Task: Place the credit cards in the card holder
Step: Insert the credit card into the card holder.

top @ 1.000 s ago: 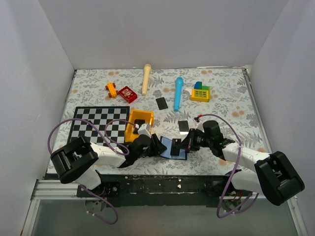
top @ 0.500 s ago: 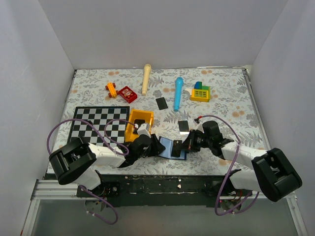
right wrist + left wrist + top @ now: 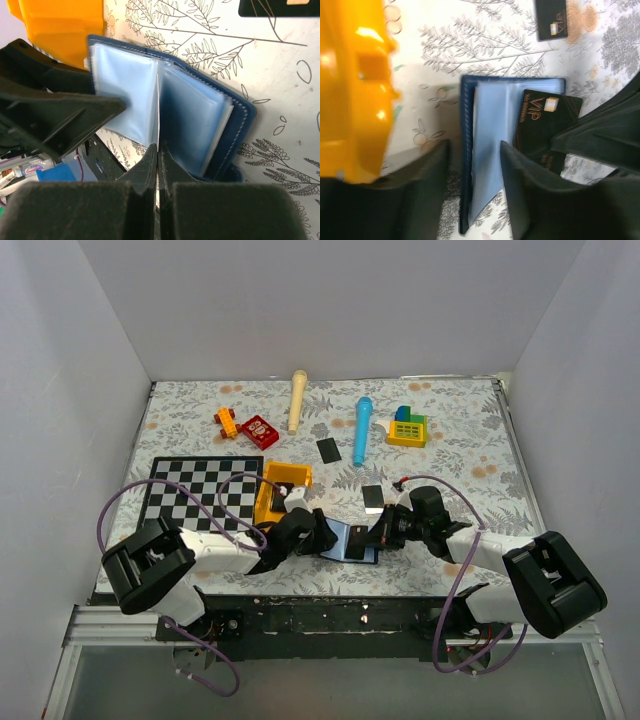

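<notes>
**Operator:** Where do things stand?

**Guide:** The card holder (image 3: pixel 350 540) lies open on the counter (image 3: pixel 450 440), near centre. Your right tool (image 3: pixel 158 148) is clamped on one credit card (image 3: pixel 545 120), held edge-on over the holder's right half. Your left tool (image 3: pixel 473 145) stands apart astride the holder's left edge, not pinching it.

**Operator:** What may go wrong?

**Guide:** With that edge unpinned, your push may slide the holder, or the card may buckle a clear pocket (image 3: pixel 125 95) and miss its mouth.

Card holder (image 3: pixel 346 537) right of bin (image 3: pixel 288 471)
</notes>
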Controlling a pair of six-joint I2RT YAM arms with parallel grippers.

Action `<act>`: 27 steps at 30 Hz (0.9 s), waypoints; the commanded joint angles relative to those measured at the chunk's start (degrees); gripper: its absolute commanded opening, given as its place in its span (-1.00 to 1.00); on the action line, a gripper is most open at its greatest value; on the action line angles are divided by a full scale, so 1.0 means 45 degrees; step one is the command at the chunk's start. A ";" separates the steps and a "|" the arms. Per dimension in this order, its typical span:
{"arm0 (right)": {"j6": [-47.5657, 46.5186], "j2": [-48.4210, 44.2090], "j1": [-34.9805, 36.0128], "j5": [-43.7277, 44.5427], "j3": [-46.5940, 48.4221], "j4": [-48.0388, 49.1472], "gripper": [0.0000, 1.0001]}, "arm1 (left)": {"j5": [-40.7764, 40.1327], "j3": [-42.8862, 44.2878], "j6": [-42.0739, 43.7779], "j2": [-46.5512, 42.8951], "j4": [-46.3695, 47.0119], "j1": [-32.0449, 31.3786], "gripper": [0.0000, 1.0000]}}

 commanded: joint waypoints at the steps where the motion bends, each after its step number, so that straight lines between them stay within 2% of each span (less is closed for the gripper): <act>1: -0.0070 0.0070 -0.0081 -0.0100 -0.0185 0.0405 -0.97 | -0.0982 0.0411 0.0758 0.0137 -0.2076 -0.0005 0.07; 3: -0.0070 0.0090 -0.0081 -0.0080 -0.0185 0.0424 -0.97 | -0.1314 0.0567 0.0797 -0.0193 -0.2642 -0.0005 0.24; 5: -0.0089 0.0129 -0.0081 -0.0080 -0.0185 0.0443 -0.97 | -0.1665 0.0723 0.0933 -0.0623 -0.3189 -0.0005 0.32; 11: -0.0050 0.0285 -0.0081 -0.0080 -0.0263 0.0600 -0.97 | -0.2330 0.1308 0.1849 -0.2711 -0.4518 -0.0005 0.34; 14: -0.0031 0.0363 -0.0081 -0.0061 -0.0302 0.0678 -0.97 | -0.2351 0.1835 0.2474 -0.3552 -0.4929 -0.0005 0.27; 16: -0.0011 0.0363 -0.0081 -0.0080 -0.0322 0.0717 -0.97 | -0.2079 0.2148 0.2885 -0.4041 -0.4930 -0.0024 0.10; 18: -0.0011 0.0344 -0.0061 -0.0061 -0.0322 0.0717 -0.97 | -0.1650 0.2402 0.3198 -0.4296 -0.4736 -0.0083 -0.16; 22: 0.0047 0.0344 -0.0100 -0.0002 -0.0361 0.0756 -0.97 | -0.0050 0.2423 0.3920 -0.4258 -0.3178 -0.0181 -1.00; 27: 0.0125 0.0383 -0.0081 -0.0041 -0.0361 0.0893 -0.97 | 0.0773 0.2891 0.4196 -0.2269 -0.2801 -0.0298 -1.00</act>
